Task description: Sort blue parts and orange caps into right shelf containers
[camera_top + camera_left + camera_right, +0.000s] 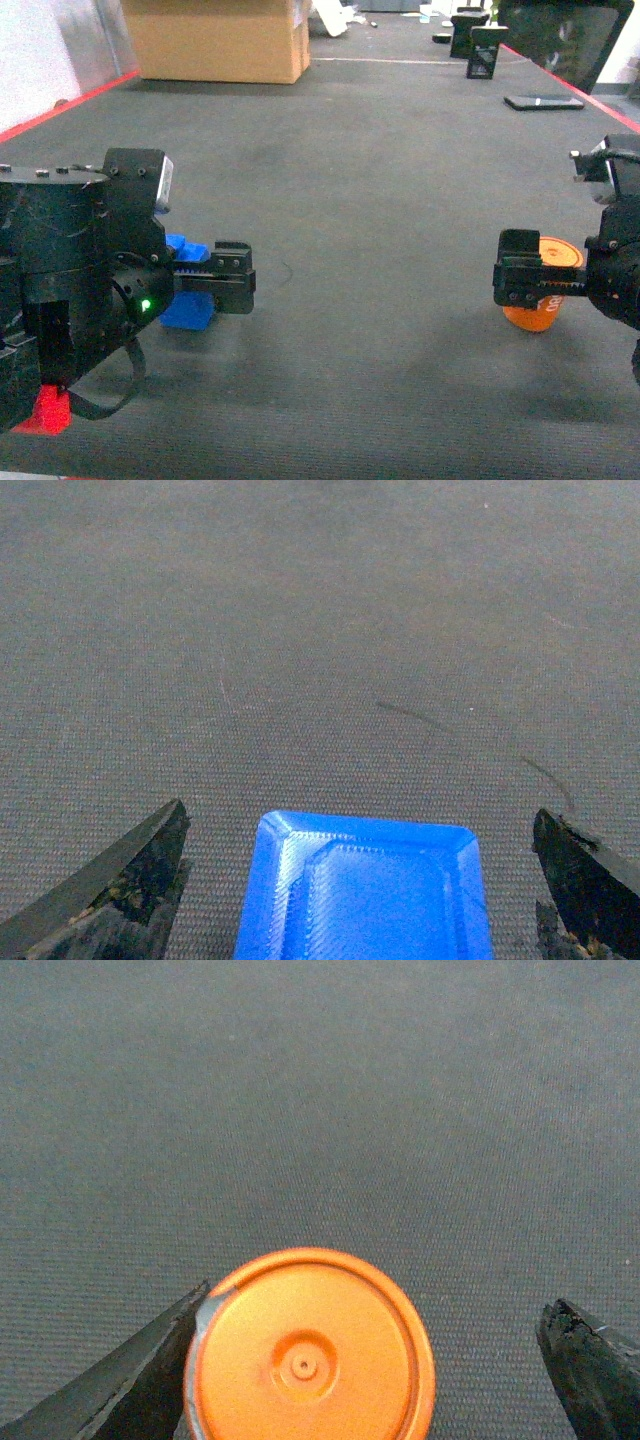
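Observation:
A blue part [188,310] stands on the dark mat beneath my left gripper [232,278]. In the left wrist view the blue part [365,890] is a tall upright block with a squarish top and bevelled edges. It sits between the spread fingers of the left gripper [360,810], with gaps on both sides. An orange cap [540,315] stands on the mat under my right gripper [520,280]. Seen from the right wrist, the orange cap [310,1355] sits inside the open right gripper [378,1295], close against the left finger [150,1370] and apart from the right one. The right shelf containers are out of view.
A large cardboard box [220,40] stands at the far left of the mat. Two black stands [487,50] and a flat black device [543,102] lie at the far right. Red tape [80,100] marks the mat's left edge.

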You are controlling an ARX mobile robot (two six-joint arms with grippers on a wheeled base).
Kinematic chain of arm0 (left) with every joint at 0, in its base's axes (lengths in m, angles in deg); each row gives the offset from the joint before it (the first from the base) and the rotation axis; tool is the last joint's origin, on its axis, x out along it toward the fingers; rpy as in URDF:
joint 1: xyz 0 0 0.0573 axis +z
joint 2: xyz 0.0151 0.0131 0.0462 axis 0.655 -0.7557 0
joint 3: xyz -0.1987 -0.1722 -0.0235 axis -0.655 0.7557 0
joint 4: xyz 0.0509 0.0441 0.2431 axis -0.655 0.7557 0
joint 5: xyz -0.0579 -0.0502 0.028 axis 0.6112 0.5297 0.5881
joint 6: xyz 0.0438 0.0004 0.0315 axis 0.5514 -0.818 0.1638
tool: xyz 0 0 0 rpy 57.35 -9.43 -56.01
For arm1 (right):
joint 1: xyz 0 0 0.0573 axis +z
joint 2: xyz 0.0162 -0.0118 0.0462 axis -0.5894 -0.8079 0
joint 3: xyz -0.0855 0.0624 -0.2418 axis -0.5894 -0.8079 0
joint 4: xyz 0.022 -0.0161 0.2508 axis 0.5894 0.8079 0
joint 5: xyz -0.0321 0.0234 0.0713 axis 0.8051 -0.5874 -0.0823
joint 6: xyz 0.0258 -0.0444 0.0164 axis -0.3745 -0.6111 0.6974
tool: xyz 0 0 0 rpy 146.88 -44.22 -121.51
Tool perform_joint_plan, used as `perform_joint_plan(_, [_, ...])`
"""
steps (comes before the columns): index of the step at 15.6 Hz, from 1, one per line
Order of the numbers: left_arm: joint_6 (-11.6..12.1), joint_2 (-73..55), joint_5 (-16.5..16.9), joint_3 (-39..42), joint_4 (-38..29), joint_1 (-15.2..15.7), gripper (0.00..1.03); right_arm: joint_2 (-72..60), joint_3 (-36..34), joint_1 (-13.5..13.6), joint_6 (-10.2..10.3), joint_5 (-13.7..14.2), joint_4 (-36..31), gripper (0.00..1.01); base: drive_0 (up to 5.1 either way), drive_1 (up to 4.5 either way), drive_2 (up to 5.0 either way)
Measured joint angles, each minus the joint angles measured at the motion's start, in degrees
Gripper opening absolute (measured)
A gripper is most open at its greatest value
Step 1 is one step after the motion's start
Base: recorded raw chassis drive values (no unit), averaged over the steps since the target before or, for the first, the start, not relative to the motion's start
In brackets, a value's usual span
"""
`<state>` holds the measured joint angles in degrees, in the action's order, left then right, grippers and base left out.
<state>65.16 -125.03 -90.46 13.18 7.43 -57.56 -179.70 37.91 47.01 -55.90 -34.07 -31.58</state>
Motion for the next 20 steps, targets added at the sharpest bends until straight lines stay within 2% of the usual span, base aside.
perform_joint_plan(7, [0.35, -1.64, -1.2, -0.68, 2.73, -0.09, 0.98, -3.96, 1.2, 0.42, 0.55, 1.05, 0.46, 0.98, 0.0, 0.0, 0.0])
perform_joint_plan(8, [0.44, -1.64, -1.38, -0.83, 4.26, -0.13, 0.98, -3.96, 1.44, 0.52, 0.57, 0.98, 2.14, 0.9, 0.0, 0.0, 0.0])
perform_joint_plan(9, [0.44, -1.64, -1.42, -0.83, 4.55, -0.13, 0.95, -4.04, 1.44, 0.76, 0.59, 0.66, 2.95, 0.81, 0.0, 0.0, 0.0])
perform_joint_plan(12, [0.44, -1.64, -1.44, -0.87, 5.46, -0.15, 0.67, -4.07, 1.44, 1.11, 1.05, 0.35, 2.95, 0.51, 0.0, 0.0, 0.0])
perform_joint_plan(13, [0.44, -1.53, -1.44, -0.87, 5.4, -0.15, 0.56, -4.04, 1.42, 1.11, 1.05, 0.35, 2.6, 0.46, 0.0, 0.0, 0.0])
perform_joint_plan(14, [0.42, -1.29, -1.55, -0.74, 5.25, -0.15, 0.47, -3.85, 1.16, 1.11, 1.14, 0.35, 2.08, 0.45, 0.0, 0.0, 0.0])
perform_joint_plan(15, [0.42, -0.59, -1.84, -0.15, 4.85, -0.15, 0.42, -3.08, 0.37, 1.11, 1.18, 0.35, 1.27, 0.45, 0.0, 0.0, 0.0])
perform_joint_plan(18, [-0.02, 5.68, -2.89, 3.65, 0.04, 0.22, 0.42, 4.0, -3.87, 1.11, 1.16, 0.85, -1.42, 0.44, 0.0, 0.0, 0.0])
perform_joint_plan(20, [0.11, 13.46, -3.17, 7.63, -3.54, 0.72, 0.42, 11.89, -7.5, 1.55, 0.2, 2.21, -2.89, 0.44, 0.0, 0.0, 0.0])
